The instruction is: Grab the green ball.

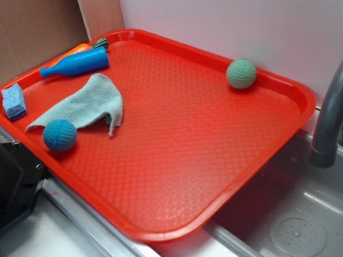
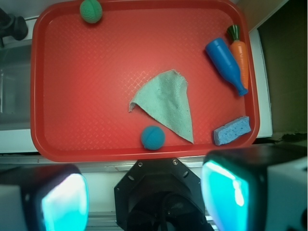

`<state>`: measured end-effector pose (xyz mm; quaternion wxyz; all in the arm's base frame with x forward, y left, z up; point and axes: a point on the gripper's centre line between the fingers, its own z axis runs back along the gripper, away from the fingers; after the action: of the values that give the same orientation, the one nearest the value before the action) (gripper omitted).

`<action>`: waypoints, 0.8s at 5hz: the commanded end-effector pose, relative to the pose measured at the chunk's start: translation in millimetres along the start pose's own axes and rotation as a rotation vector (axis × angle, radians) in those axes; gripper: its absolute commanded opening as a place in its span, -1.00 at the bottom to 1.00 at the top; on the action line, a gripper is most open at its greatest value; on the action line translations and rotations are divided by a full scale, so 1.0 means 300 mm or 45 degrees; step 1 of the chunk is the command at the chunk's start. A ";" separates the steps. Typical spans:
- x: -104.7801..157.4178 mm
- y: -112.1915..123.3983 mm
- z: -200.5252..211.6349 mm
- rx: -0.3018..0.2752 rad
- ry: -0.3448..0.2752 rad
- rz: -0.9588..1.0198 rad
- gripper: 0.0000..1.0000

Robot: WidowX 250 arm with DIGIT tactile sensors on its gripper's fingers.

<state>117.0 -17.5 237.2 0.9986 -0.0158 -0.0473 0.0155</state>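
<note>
Gripper (image 2: 144,197) fingers (image 2: 62,199) spread apart, grasping nothing, off the near edge of the red plastic tray (image 2: 96,96). Small dimpled mint-green ball (image 2: 91,10) sits at the tray's far corner, well apart from the fingers; blue textured ball (image 2: 153,137) lies much closer.

green ball (image 1: 241,73) alone at tray (image 1: 175,163) far rim, bare tray all around, cloth (image 1: 86,107) and blue ball (image 1: 60,135) well apart

Red tray (image 1: 288,91) w/ green ball (image 1: 241,73), blue ball (image 1: 60,135), cloth (image 1: 86,104), sponge (image 1: 14,100).
</note>
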 end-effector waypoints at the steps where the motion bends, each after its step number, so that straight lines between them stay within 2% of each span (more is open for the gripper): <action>1: 0.000 0.000 0.000 0.000 0.000 0.000 1.00; 2: 0.150 -0.006 -0.182 0.194 0.186 0.068 1.00; 3: 0.310 -0.100 -0.353 0.160 0.076 0.004 1.00; 4: 0.421 -0.143 -0.432 0.132 0.002 0.015 1.00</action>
<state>243.6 -56.1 103.7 0.9987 0.0430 -0.0146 0.0231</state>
